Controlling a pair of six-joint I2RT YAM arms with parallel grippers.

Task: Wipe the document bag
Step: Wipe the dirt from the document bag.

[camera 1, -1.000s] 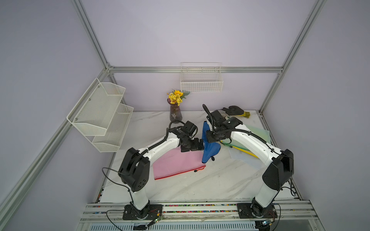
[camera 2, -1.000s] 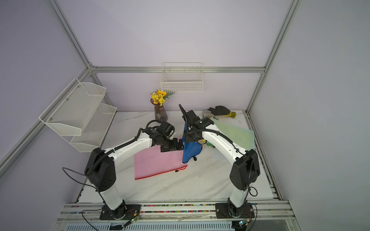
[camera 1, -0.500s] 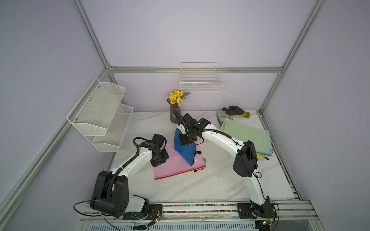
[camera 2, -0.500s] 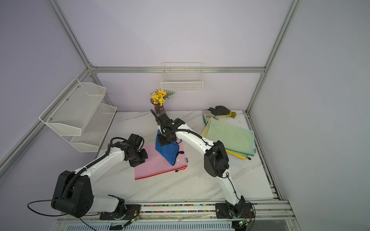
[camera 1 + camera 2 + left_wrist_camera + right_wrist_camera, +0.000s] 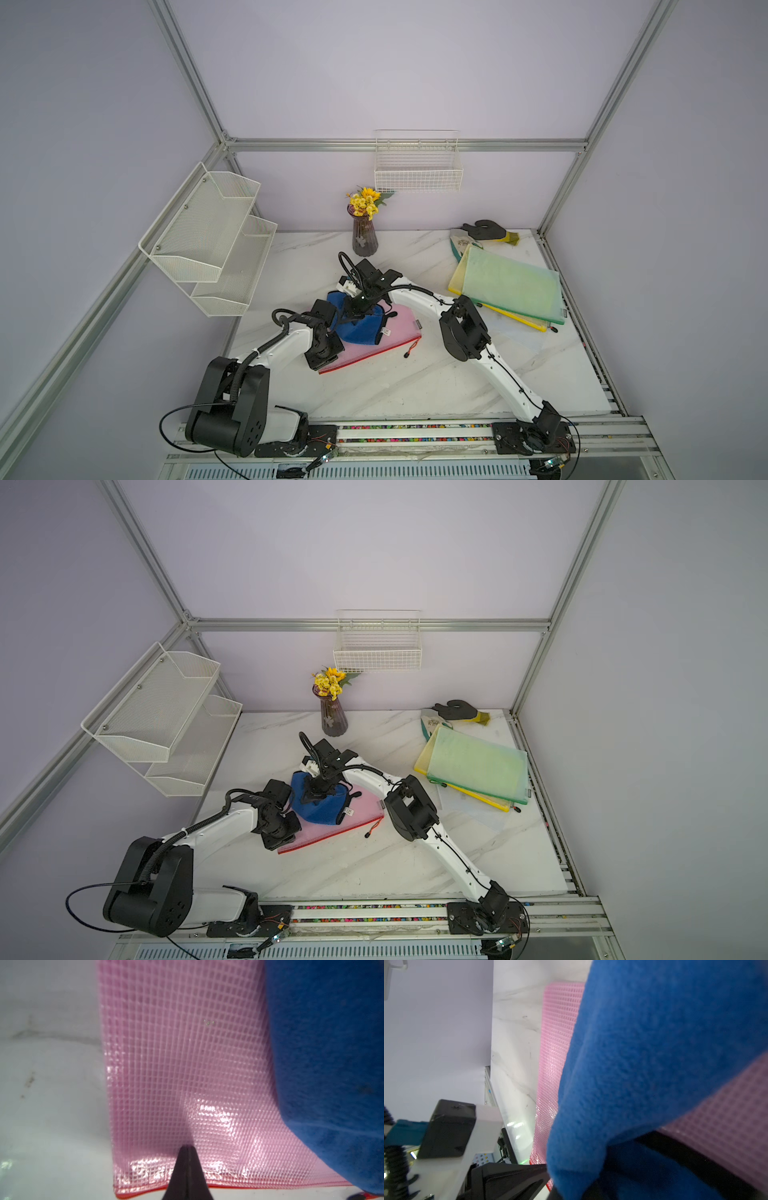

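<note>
Marble-look white table [image 5: 415, 386] is the biggest thing here, w/ all items lying on it. On the wall at my left hangs a white mesh shelf [image 5: 208, 237] w/ two tiers. At the far right of the table lies a flat stack of green and yellow bags [image 5: 511, 286], well apart from my work. The pink document bag [image 5: 399, 332] lies flat approx. in the middle of the table, its red edge [image 5: 374, 355] toward the near side. On this bag sits the blue cloth [image 5: 357, 330], bunched, covering the far-left part of it. A dark vase w/ yellow flowers [image 5: 365, 237] stands near the back wall, apart from the bag. My right pincer [image 5: 355, 311] comes from above and is closed on the blue cloth, pinching its top; the right wrist view is mostly filled by cloth, w/ pink mesh beside. My left pincer [image 5: 188, 1152] has the jaws pressed together, nothing between them, and its tip is down on the bag near the red edge, just beside the cloth. A small white label [image 5: 385, 331] sticks out at the cloth's right side.
</note>
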